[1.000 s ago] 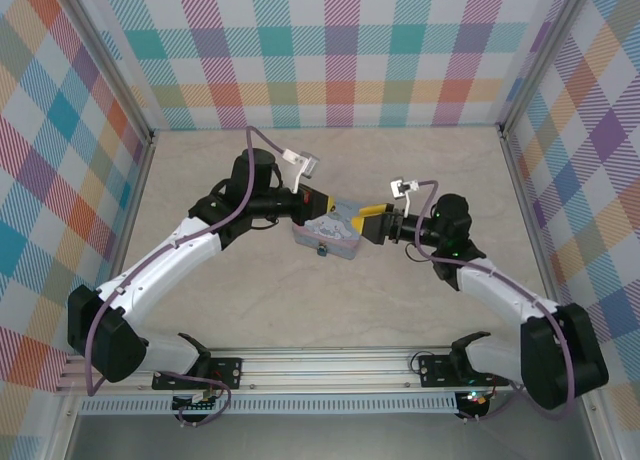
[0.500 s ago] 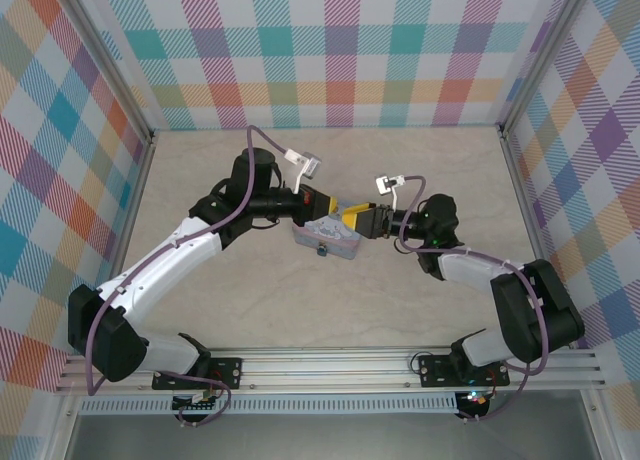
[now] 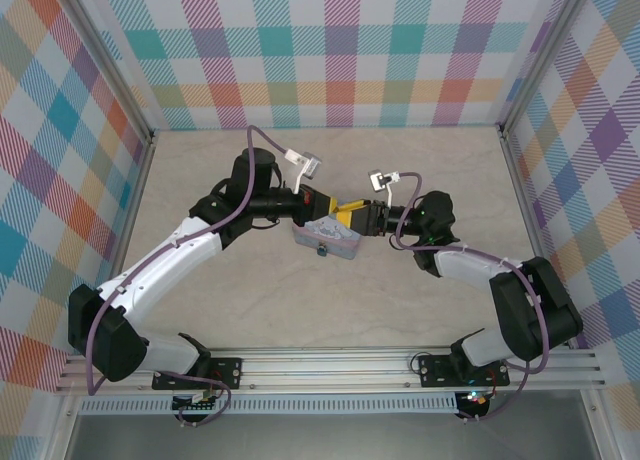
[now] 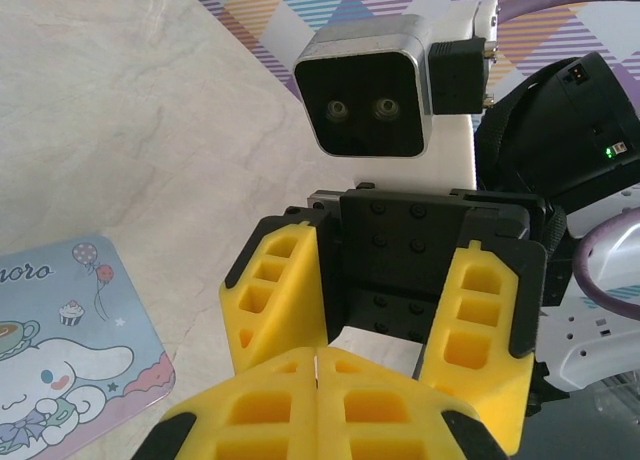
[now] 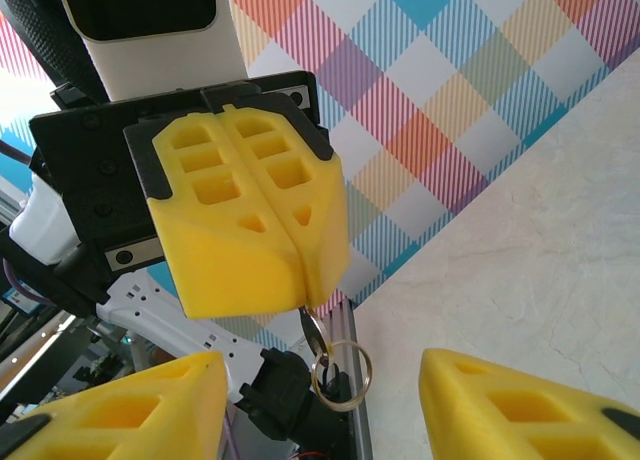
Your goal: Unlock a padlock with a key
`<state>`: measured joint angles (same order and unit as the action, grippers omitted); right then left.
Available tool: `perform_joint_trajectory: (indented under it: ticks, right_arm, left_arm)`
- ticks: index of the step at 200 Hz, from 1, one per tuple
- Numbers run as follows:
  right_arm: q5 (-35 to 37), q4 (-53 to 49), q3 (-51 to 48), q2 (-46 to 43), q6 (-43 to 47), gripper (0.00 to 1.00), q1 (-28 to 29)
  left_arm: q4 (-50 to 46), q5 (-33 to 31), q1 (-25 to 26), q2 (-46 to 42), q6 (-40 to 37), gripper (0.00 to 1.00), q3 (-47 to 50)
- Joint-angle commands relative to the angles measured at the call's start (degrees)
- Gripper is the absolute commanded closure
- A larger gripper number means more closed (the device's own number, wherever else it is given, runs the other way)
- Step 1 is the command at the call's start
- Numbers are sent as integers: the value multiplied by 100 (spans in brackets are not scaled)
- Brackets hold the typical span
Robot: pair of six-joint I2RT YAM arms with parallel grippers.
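Note:
My left gripper (image 3: pixel 328 211) is shut on the key (image 5: pixel 320 332), a thin metal sliver sticking out of its yellow tips with a wire ring (image 5: pixel 342 376) hanging from it. From the left wrist, only the key's edge (image 4: pixel 320 366) shows in the seam between my fingers (image 4: pixel 250 410). My right gripper (image 3: pixel 343 214) stands open facing the left one, and its fingers (image 4: pixel 275 300) flank the left tips without touching the key. A tiny bluish-grey thing at the tin's near edge looks like the padlock (image 3: pixel 321 250).
The pale blue cartoon-printed tin (image 3: pixel 326 240) lies on the beige table just below both grippers; its corner (image 4: pixel 60 370) shows in the left wrist view. Plaid walls (image 3: pixel 330 50) close in the back and sides.
My right gripper has moved left, from beside the tin to right up against the left gripper's tips. The left arm and the tin have stayed put.

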<state>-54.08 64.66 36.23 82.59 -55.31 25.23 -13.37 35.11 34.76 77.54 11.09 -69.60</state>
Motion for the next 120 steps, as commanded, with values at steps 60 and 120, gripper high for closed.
perform_joint_trajectory:
  ticks: [60, 120]
  right_arm:
    - [-26, 108, 256, 77, 80, 58, 39]
    - [4, 110, 252, 91, 76, 66, 43]
  left_arm:
    - [233, 171, 74, 32, 34, 100, -62]
    - [264, 197, 83, 65, 51, 100, -62]
